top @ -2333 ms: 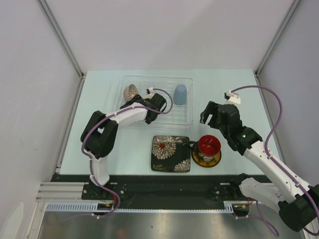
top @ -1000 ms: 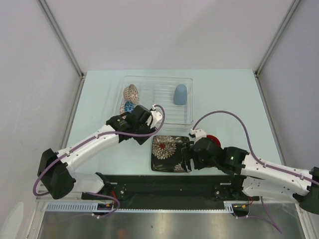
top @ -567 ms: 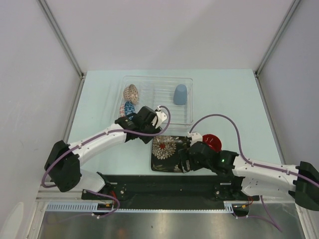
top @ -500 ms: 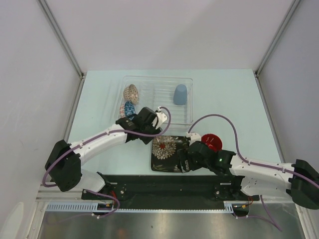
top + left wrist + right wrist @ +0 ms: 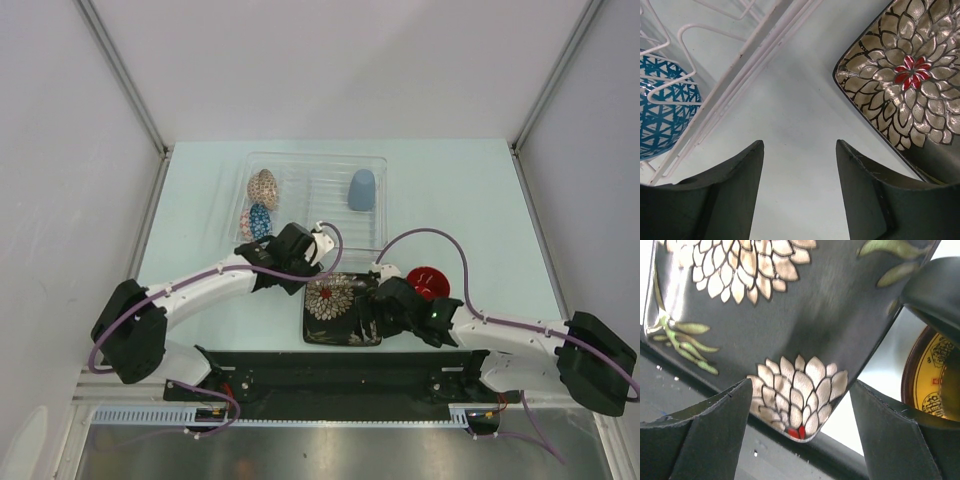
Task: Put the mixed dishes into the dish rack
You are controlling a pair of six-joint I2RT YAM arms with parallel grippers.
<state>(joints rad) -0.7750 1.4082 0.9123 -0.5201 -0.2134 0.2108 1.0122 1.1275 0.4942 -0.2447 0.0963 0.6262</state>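
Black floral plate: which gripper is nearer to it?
Right. The right gripper straddles the plate's near right corner; the left gripper hangs beside its far left corner, over the table.

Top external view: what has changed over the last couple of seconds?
The left gripper withdrew from the dish rack to the table beside the black plate, open; the small blue saucer now stands in the rack. The right gripper swung down to the plate's near right corner, open. The cup, bowl and plate stayed put; the mug shifted slightly.
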